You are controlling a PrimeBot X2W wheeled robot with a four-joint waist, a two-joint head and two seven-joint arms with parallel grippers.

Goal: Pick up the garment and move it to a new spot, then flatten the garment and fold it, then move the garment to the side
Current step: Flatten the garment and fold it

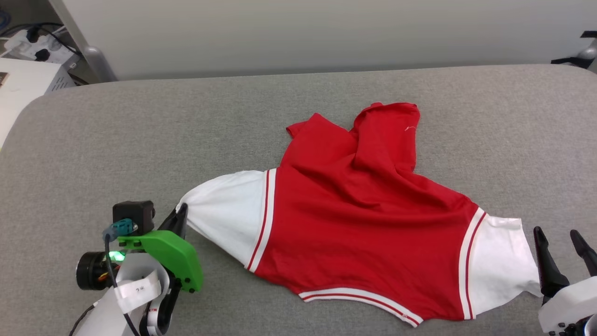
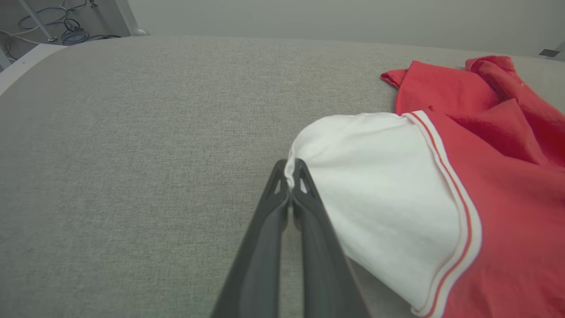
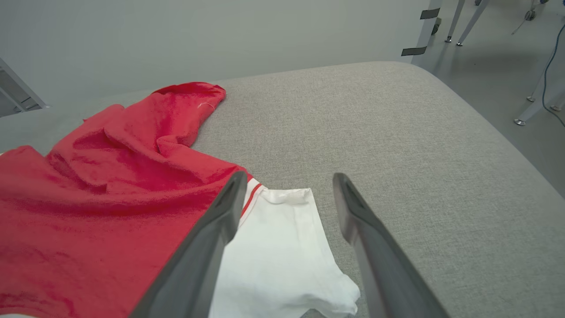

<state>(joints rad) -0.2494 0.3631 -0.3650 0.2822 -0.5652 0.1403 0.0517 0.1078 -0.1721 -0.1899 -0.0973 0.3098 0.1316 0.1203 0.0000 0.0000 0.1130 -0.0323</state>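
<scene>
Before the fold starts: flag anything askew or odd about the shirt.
The shirt lies crumpled, its far red end bunched and folded over itself. The left claw is shut on the edge of a white sleeve. Nothing looks torn.

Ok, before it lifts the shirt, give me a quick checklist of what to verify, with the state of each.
1. Left gripper jaws shut on the left sleeve hem: ok, though only the edge is pinched.
2. Right gripper jaws open: ok.
3. Right sleeve gripped: not ok; it lies loose by the open jaws.
4. Right jaws low enough to catch cloth: not ok; they are still well above it.
5. Shirt flat on the table: not ok; the red body is bunched at the far end.
</scene>
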